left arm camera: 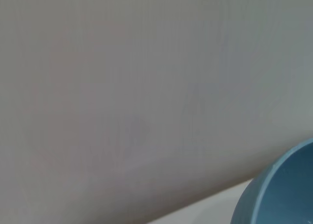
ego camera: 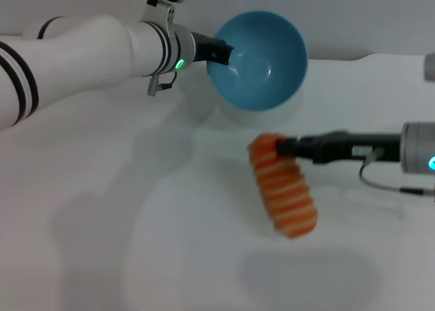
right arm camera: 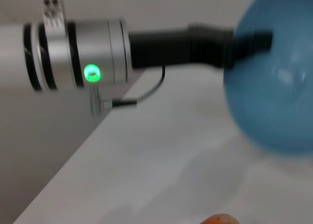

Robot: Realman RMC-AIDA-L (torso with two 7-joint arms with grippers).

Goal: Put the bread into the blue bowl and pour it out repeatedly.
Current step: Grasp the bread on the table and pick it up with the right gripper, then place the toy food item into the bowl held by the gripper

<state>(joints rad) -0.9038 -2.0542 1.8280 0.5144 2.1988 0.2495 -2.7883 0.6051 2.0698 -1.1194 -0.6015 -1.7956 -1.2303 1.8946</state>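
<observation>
We start at the left gripper, which is clamped on the rim of the blue bowl and holds it tipped on its side above the white table, the open mouth turned toward the head camera so that we look straight into its bare inside. In the right wrist view we see the same grip from the other side: the dark fingers pinch the bowl's edge, with the silver wrist and its green light behind them. The left wrist view gives us only a curved piece of the bowl's wall against a pale background. The right gripper reaches in from the right side and is closed on one end of the bread, which hangs tilted below and in front of the bowl, its orange and cream stripes facing up, apart from the bowl. We cannot tell whether its lower end touches the table; a faint shadow lies beneath it.
</observation>
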